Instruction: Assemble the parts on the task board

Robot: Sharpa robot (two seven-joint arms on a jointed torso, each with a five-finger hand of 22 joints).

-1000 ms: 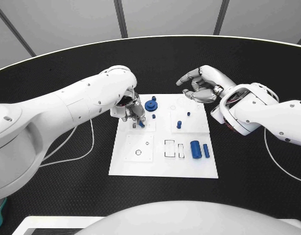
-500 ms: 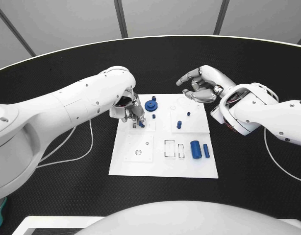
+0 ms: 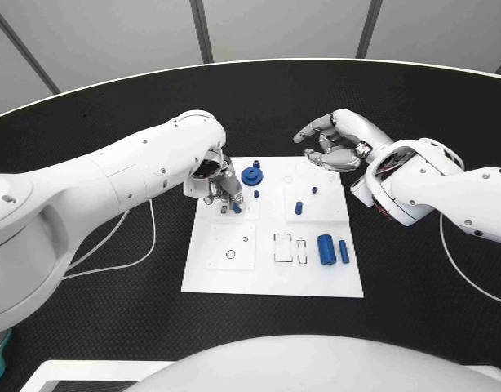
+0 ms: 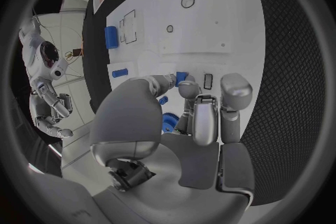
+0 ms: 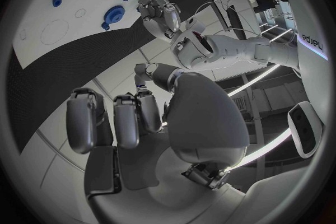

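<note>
Currently a small blue peg [image 3: 234, 207] is being pinched at the fingertips of the left hand [image 3: 218, 184] and lowered over the left, far part of the task board [image 3: 263, 278]. For this step to be done well, the peg should be kept upright and brought straight down over its hole, and the fingers released only when it is seated. Just beside it a blue toothed wheel [image 3: 250, 175] is standing, round and ridged. Nearer, two smooth blue cylinders [image 3: 325, 248] are lying at the right. The board is looking flat, white and hard; the table [image 3: 86, 310] is black and woven. Farther right, the right hand [image 3: 335, 147] is hovering with its fingers curled in on nothing.
</note>
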